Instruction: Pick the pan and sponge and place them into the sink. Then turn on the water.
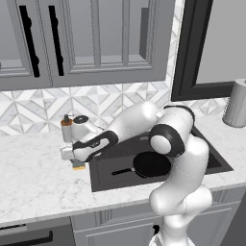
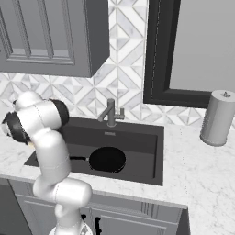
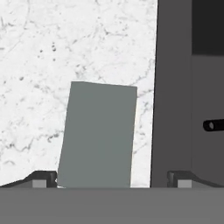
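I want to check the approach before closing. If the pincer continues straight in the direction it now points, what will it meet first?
Most likely the sponge: it lies on the counter between the open pincer's tips. How far remains is unclear.

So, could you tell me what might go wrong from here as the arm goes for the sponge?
1. The small grey-green rectangular sponge lies tilted and off-centre between the open pincer fingertips, so closing may twist it or grip only an edge.
2. It sits on the white marble counter close to the dark grey sink rim; one fingertip stands over that rim and could strike it on the way down.
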Robot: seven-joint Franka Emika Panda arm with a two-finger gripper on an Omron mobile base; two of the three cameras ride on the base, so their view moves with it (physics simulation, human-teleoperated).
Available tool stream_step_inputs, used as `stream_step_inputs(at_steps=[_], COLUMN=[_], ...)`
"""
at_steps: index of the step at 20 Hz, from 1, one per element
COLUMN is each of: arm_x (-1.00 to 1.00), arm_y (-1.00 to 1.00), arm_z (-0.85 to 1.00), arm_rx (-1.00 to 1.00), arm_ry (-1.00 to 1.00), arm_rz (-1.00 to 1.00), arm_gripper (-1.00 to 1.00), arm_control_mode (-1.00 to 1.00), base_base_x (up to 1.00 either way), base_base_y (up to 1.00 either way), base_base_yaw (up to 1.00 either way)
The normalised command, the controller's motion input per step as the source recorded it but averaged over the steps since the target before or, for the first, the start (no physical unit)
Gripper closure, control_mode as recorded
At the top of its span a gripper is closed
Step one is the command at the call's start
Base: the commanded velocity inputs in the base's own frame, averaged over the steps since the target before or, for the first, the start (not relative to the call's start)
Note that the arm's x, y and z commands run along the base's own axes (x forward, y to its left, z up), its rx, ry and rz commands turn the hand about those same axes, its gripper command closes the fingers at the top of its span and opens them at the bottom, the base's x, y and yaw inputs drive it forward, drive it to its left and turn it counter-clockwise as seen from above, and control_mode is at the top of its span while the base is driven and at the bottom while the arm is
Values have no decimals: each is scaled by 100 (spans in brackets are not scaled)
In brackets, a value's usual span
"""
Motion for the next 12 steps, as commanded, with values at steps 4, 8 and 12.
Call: stream_step_inputs(at_steps=[4, 8, 12], arm_x=[16, 2, 0], arm_y=[17, 8, 0], arm_z=[-28, -31, -47], arm_rx=[-2, -2, 0], arm_ry=[0, 0, 0], arm_rz=[0, 0, 0], arm_gripper=[-100, -100, -100], arm_control_mode=[-100, -100, -100], base_base_x=[0, 0, 0], base_base_y=[0, 0, 0], base_base_yaw=[0, 0, 0])
